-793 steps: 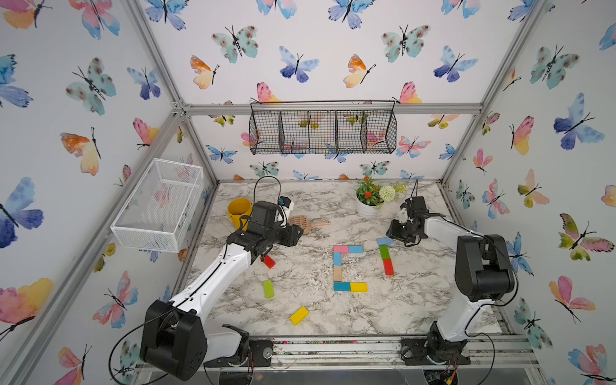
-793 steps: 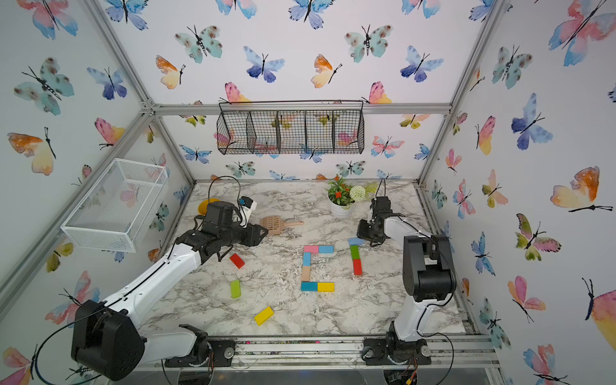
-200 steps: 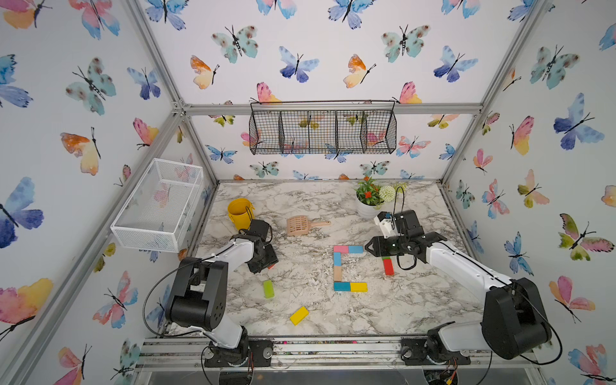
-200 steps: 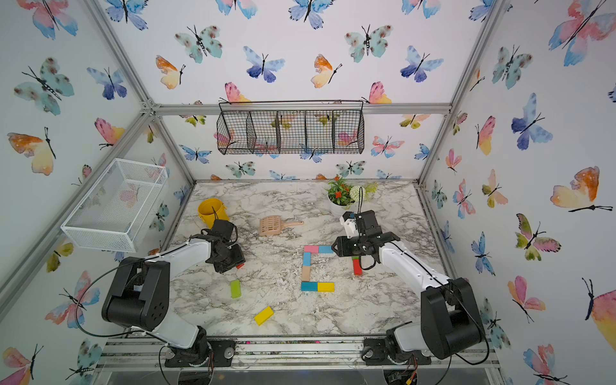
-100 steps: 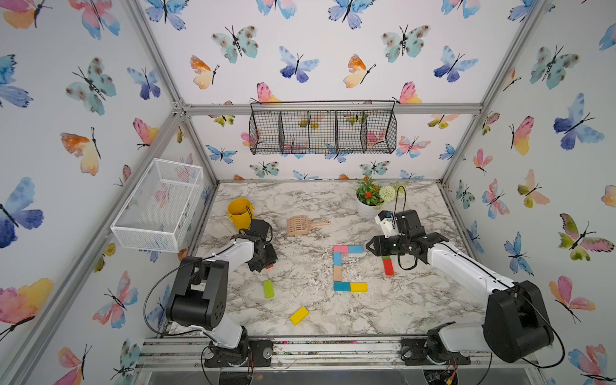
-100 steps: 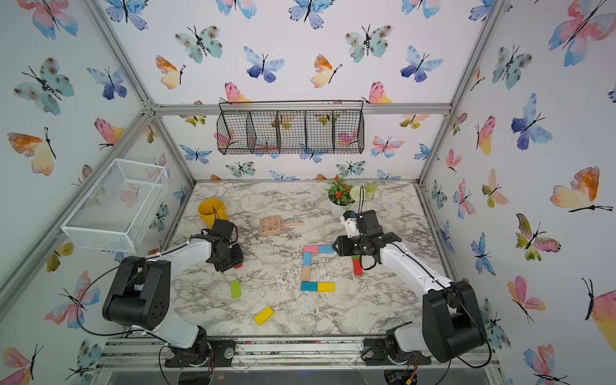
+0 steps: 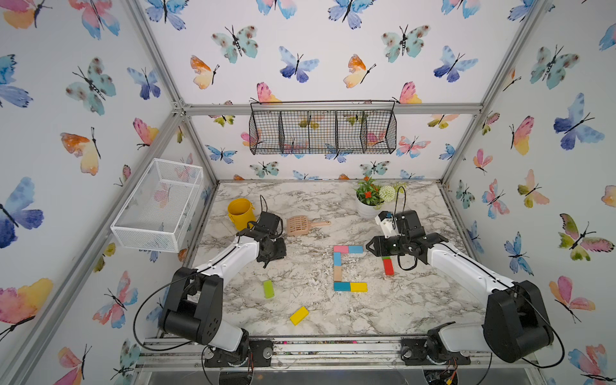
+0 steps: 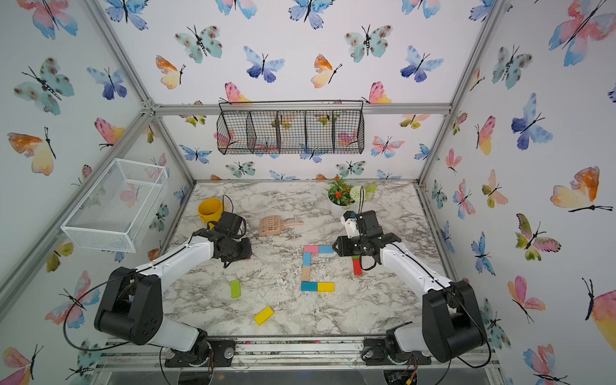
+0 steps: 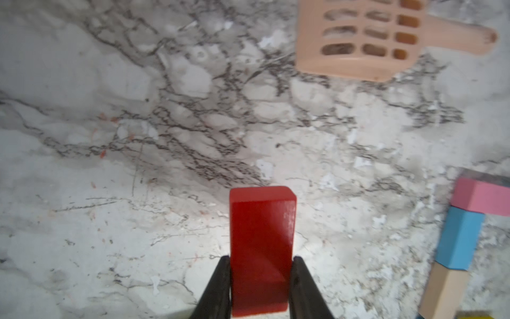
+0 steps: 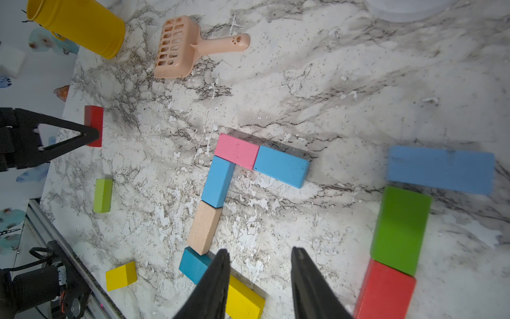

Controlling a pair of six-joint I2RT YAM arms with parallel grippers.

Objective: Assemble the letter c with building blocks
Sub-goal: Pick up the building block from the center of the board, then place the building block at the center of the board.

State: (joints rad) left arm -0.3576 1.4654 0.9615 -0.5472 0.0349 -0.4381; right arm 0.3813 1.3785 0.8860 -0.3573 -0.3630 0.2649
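One marble tabletop (image 7: 320, 200), butterfly walls (image 7: 333, 50) around; left gripper (image 9: 260, 259) clamped on red block (image 9: 262, 221), right gripper (image 10: 259, 252) jaws apart, empty.

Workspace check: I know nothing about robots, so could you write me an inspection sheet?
Surface: marble-patterned tabletop, scuffed with white flecks.
Job's things: six painted wooden blocks form a squared C; lime-green block, yellow block and others lie loose.
Clutter: yellow cylindrical cup, tan slotted plastic scoop, white flowerpot.
Grippers: left gripper shut on a red wooden block; right gripper open, empty.
Cables: black cable loops below the right wrist.
Surroundings: butterfly wallpaper, black wire basket, white mesh basket.
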